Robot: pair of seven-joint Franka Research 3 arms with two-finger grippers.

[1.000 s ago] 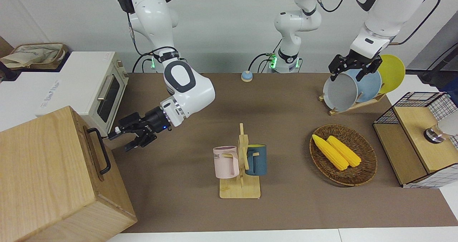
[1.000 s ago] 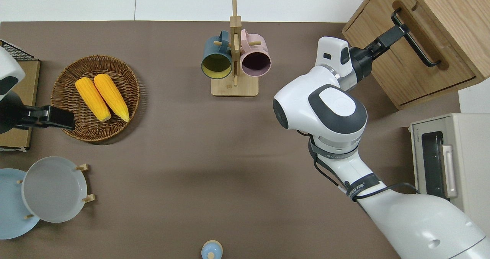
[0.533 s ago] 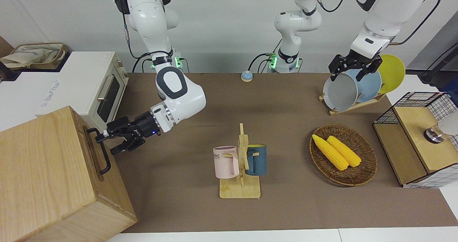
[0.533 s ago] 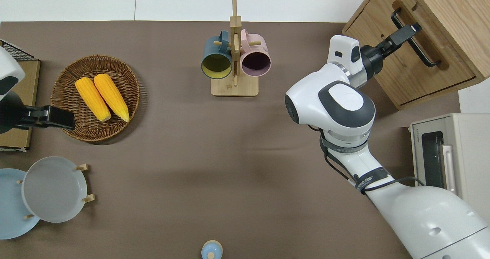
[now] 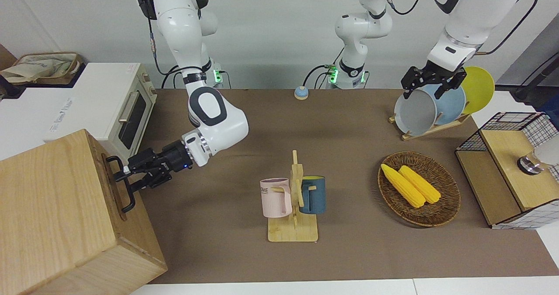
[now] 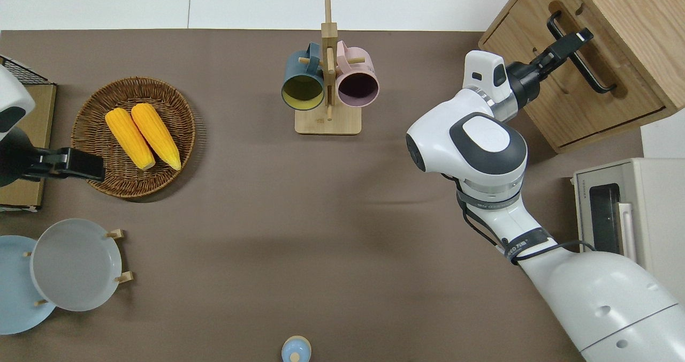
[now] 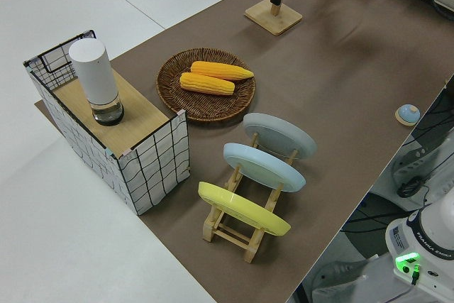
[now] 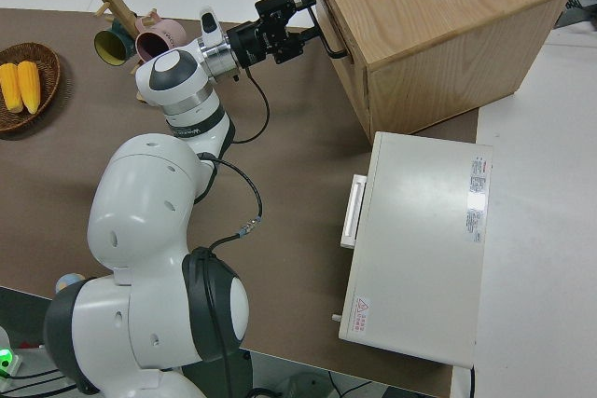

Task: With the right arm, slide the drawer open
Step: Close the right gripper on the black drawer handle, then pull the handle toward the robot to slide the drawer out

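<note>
The drawer (image 5: 139, 229) (image 6: 540, 89) is the front panel of the big pale wooden cabinet (image 5: 56, 207) (image 6: 631, 14) at the right arm's end of the table, and it sits flush and shut. Its black loop handle (image 5: 126, 194) (image 6: 588, 67) (image 8: 331, 39) runs along the panel. My right gripper (image 5: 126, 178) (image 6: 575, 38) (image 8: 306, 14) is open at the middle of the handle. One finger lies on each side of the bar. My left arm is parked with its gripper (image 5: 430, 85) open.
A white toaster oven (image 5: 126, 111) (image 6: 626, 228) stands beside the cabinet, nearer the robots. A mug rack (image 5: 293, 203) holds a pink and a blue mug mid-table. Toward the left arm's end are a corn basket (image 5: 445, 207), a plate rack (image 5: 432, 127) and a wire-mesh cabinet (image 5: 511, 168).
My right gripper has shifted a little at the cabinet front, and its open fingers now straddle the drawer handle. The drawer and the left arm have not moved.
</note>
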